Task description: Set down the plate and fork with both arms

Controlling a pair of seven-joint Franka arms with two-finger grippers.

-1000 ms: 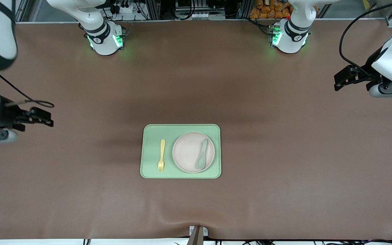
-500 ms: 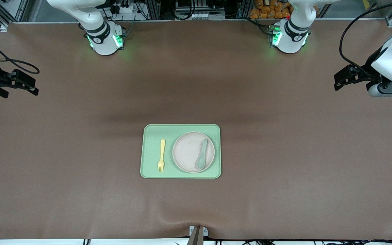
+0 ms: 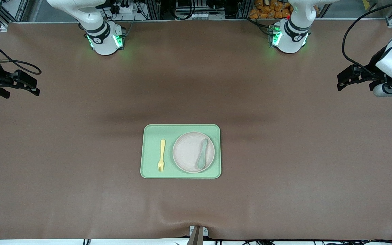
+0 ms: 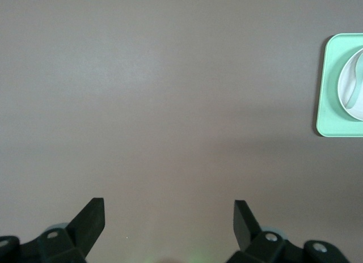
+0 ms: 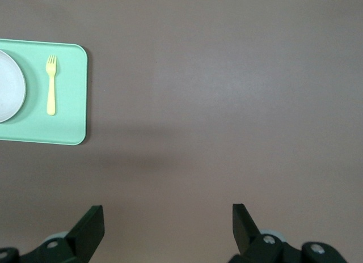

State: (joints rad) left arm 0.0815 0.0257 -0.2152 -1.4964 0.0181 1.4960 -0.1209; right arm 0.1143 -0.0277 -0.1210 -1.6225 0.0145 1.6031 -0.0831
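Two pieces of tableware matter here, and both lie on a rectangular light-green tray (image 3: pixel 181 173) in the middle of the brown table (image 3: pixel 284 170). The plate (image 3: pixel 189 151) is round and shallow, a pale beige-pink with a slightly raised rim, and it sits on the half of the tray toward the left arm's end. A grey-green spoon (image 3: pixel 202 153) rests inside it, close to the rim on that same side. The fork (image 3: pixel 161 155) is small, pale yellow, with short tines pointing toward the front camera; it lies flat on the tray beside the plate, toward the right arm's end, apart from the plate's rim. The right gripper (image 3: pixel 29 85) hangs over the bare table at the right arm's end, well apart from the tray, its fingers spread wide with nothing between them, as the right wrist view shows (image 5: pixel 167 226). The left gripper (image 3: pixel 347 77) hangs over the bare table at the left arm's end, likewise well apart from the tray, fingers also spread and empty (image 4: pixel 169 220).
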